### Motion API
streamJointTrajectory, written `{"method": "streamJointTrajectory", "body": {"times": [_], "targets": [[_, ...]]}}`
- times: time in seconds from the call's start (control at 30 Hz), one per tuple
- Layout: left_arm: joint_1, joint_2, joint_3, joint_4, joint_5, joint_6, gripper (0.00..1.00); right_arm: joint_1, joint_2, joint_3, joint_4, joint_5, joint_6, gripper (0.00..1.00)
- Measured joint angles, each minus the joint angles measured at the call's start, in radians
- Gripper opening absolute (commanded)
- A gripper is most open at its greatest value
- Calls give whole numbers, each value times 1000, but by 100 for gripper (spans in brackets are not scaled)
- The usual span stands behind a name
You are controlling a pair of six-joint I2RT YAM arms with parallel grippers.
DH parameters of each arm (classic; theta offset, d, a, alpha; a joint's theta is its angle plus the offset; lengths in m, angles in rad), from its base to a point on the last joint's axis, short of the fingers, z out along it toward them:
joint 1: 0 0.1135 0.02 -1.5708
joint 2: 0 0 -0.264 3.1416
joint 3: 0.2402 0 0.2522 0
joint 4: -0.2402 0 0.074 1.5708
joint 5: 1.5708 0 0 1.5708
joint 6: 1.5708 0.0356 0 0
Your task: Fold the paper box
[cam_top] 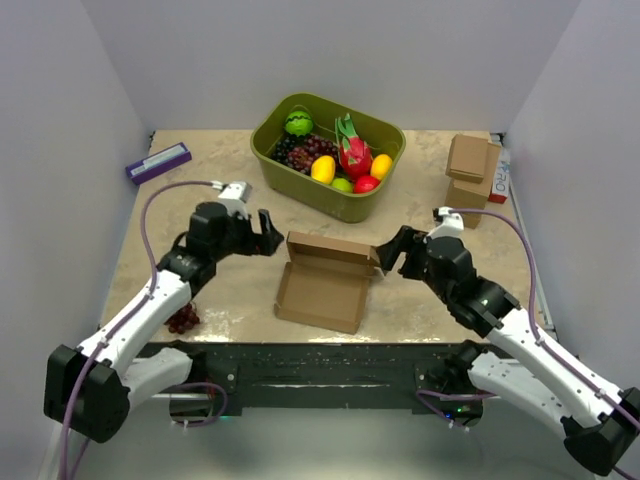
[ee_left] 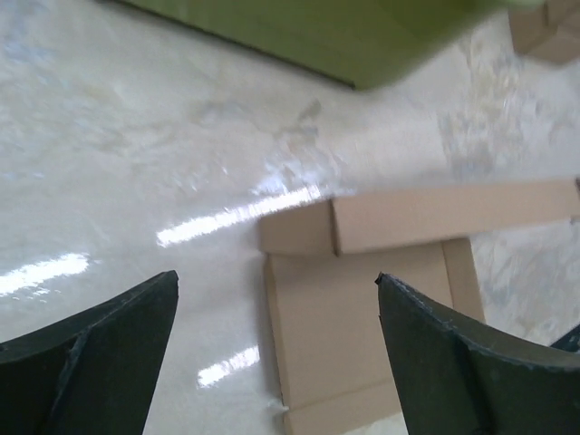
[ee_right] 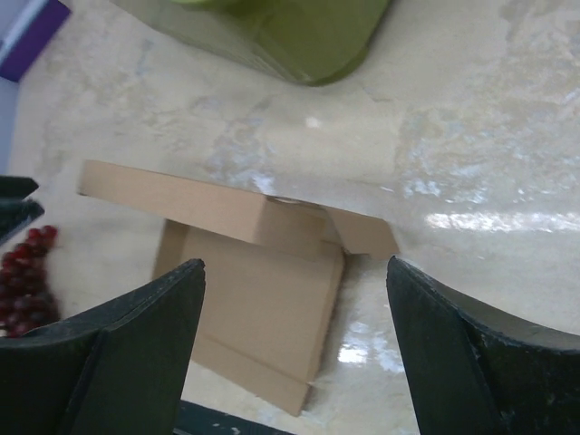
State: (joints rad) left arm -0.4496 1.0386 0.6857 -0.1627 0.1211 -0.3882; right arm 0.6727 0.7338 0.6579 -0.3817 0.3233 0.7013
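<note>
The paper box (cam_top: pixel 325 283) is a plain brown cardboard mailer lying at the table's middle front, its base flat and its far panel standing up. It shows in the left wrist view (ee_left: pixel 381 299) and in the right wrist view (ee_right: pixel 263 299). My left gripper (cam_top: pixel 268 236) is open and empty, just left of the box's far left corner. My right gripper (cam_top: pixel 392 250) is open and empty, just right of the box's far right corner. Neither touches the box.
A green bin (cam_top: pixel 328 153) of toy fruit stands behind the box. A stack of smaller brown boxes (cam_top: pixel 470 176) is at the far right. A purple item (cam_top: pixel 158 162) lies far left. Toy grapes (cam_top: pixel 183 319) lie at the front left, under the left arm.
</note>
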Motion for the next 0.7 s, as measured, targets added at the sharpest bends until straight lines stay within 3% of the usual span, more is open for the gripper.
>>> {"method": "streamJointTrajectory", "body": {"times": [0.1, 0.17, 0.43, 0.7], "targets": [[132, 35, 65, -6, 102, -6, 88, 0, 29, 35, 18, -60, 42, 78], [160, 81, 89, 5, 174, -14, 85, 0, 67, 39, 50, -106, 71, 76], [166, 214, 93, 41, 330, -21, 82, 0, 220, 35, 171, -202, 163, 72], [166, 275, 93, 86, 398, -20, 78, 0, 259, 34, 210, -180, 204, 69]]}}
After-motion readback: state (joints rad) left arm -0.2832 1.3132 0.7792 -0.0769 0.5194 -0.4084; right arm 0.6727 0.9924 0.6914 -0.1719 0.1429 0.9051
